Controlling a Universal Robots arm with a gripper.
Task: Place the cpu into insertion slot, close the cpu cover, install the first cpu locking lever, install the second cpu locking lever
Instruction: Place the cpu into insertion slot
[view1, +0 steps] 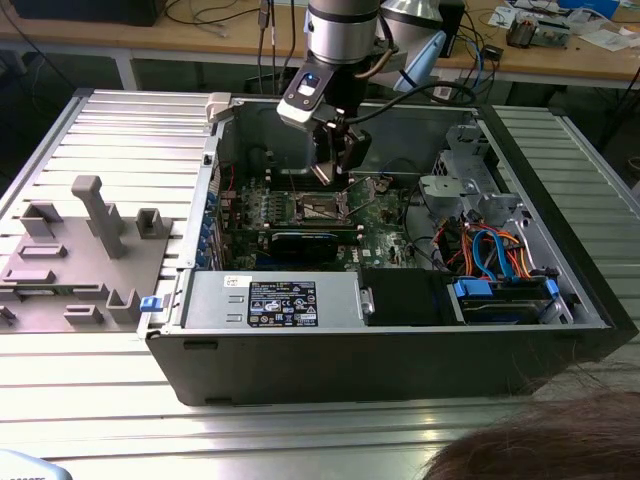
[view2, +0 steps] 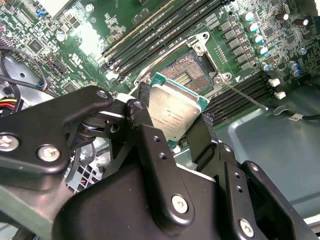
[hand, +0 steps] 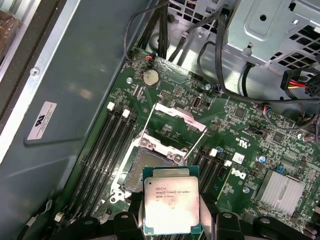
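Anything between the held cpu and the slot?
Nothing: in the second wrist view the gripper holds the cpu over the open slot, bare gap between.

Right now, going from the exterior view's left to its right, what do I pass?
Grey holder rack → white latch on the case rim → gripper holding the cpu above the motherboard → blue and orange cables.

Gripper (view1: 338, 160): upper centre, over the socket (view1: 322, 207).
Computer case (view1: 400, 350): open, centre.
Grey fixture (view1: 90, 250): left.
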